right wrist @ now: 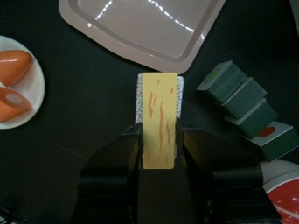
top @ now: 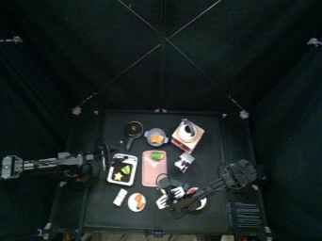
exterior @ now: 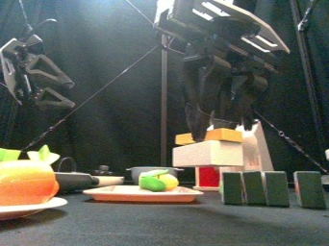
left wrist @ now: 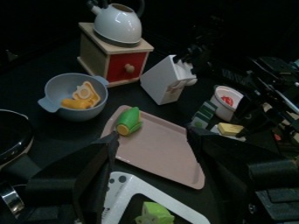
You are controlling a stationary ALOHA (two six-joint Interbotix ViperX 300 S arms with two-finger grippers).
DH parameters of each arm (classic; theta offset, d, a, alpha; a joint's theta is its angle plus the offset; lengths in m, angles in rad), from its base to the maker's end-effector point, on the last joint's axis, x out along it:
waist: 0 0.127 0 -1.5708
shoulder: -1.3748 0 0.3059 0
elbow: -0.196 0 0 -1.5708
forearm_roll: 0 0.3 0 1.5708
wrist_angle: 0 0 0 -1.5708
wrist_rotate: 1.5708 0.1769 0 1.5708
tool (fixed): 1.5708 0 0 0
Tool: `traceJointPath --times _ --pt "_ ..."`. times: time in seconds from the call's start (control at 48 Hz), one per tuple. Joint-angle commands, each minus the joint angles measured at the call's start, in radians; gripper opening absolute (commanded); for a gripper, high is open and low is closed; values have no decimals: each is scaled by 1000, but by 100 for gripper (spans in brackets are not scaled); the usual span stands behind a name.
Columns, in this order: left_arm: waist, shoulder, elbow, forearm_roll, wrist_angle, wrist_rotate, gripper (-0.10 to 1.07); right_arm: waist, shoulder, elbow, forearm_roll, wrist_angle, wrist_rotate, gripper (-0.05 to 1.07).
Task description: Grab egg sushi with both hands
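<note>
My right gripper (right wrist: 160, 153) is shut on the egg sushi (right wrist: 160, 114), a yellow omelette strip on white rice. In the front view the egg sushi (exterior: 221, 142) hangs in the right gripper (exterior: 221, 120) a little above the table. In the top view the right gripper (top: 182, 195) is at the table's front middle. My left gripper (left wrist: 158, 166) is open and empty, raised at the table's left side (top: 86, 168), apart from the sushi. It looks over the pink tray (left wrist: 163, 149).
A corn cob in a green husk (left wrist: 126, 120) lies on the pink tray (right wrist: 140, 26). A white plate (right wrist: 26, 109) holds carrot pieces. Green blocks (right wrist: 239, 96) stand beside the egg sushi. A blue bowl (left wrist: 52, 87), a wooden box with a kettle on top and a white knife block stand at the back.
</note>
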Motion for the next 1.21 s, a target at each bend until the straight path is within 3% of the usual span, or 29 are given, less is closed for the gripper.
traceJointPath --times 0.0,0.292,0.438,0.667,0.875,1.188 --pt "-6 0 -26 32 -21 3 96 -2 -58 -8 -25 2 -3 24" --pt "-152 3 -49 189 -100 2 97 5 -109 14 -199 2 -114 23" --pt "-247 20 -51 255 -118 2 97 5 -124 32 -339 -12 -158 23" --pt "-390 109 -92 382 -141 2 98 34 -144 97 -506 -97 -190 18" --pt "-402 244 -155 397 -181 2 98 40 -189 144 -641 -210 -190 15" --pt "-379 426 -236 382 -186 38 98 37 -166 140 -715 -387 -187 14"
